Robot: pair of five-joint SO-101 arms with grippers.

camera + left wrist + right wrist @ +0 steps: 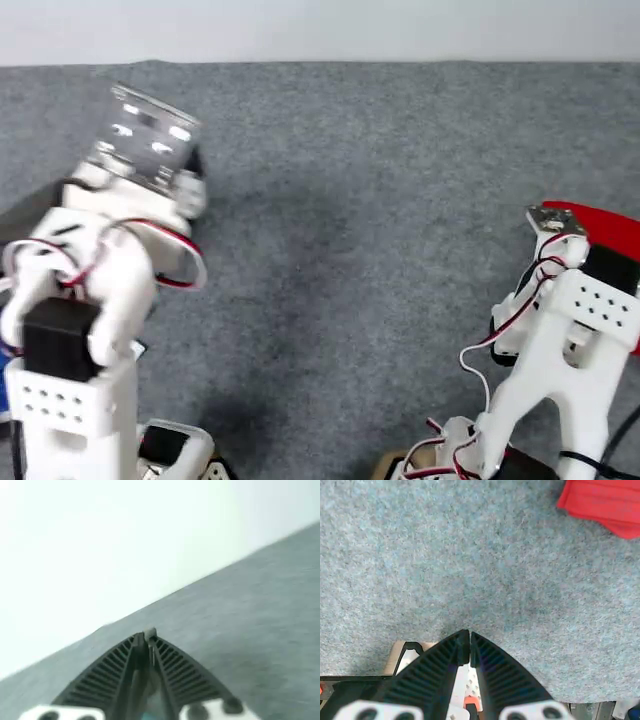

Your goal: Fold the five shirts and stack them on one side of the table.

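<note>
**Holding nothing: both grippers closed over the grey felt**

The left gripper (149,636) hangs high over the far left of the table (380,200). Its fingers are pressed together on nothing and aimed at the far edge, with the arm still in motion. The right gripper (470,634) points down at the felt on the right side, fingers likewise touching tip to tip, empty. Near it, at the table's right edge, lies the red shirt (602,505) in layers that look folded. I'd judge that side is the stacking spot. It rests straight on the felt, in no bin or tray.
</note>
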